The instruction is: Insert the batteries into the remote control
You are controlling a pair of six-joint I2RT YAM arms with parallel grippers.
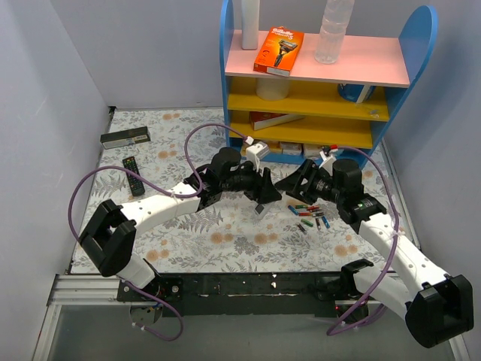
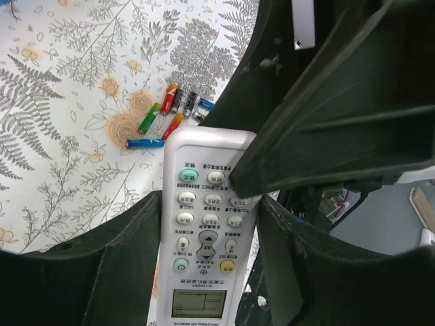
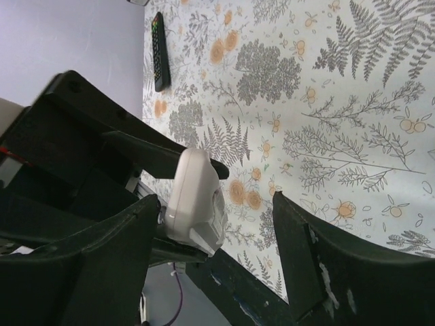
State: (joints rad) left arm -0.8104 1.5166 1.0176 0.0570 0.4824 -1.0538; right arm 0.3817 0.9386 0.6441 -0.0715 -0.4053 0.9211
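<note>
My left gripper [image 2: 211, 204] is shut on the white remote control [image 2: 204, 231], which stands button side up between its two dark fingers. Above the remote's far end, several batteries [image 2: 170, 112] with red, green, blue and black wrappers lie loose on the floral cloth. My right gripper [image 3: 216, 200] is open around the remote control's [image 3: 194, 197] free end. Its left finger is close against the remote and its right finger stands well apart. In the top view both grippers meet over the middle of the table, left [image 1: 267, 197] and right [image 1: 285, 184], with the batteries [image 1: 310, 216] just to their right.
A black remote [image 1: 133, 174] and a long dark flat box [image 1: 125, 137] lie at the table's far left. A blue shelf unit [image 1: 323, 68] with a razor pack [image 1: 279, 50] and a bottle stands at the back. Grey walls close both sides.
</note>
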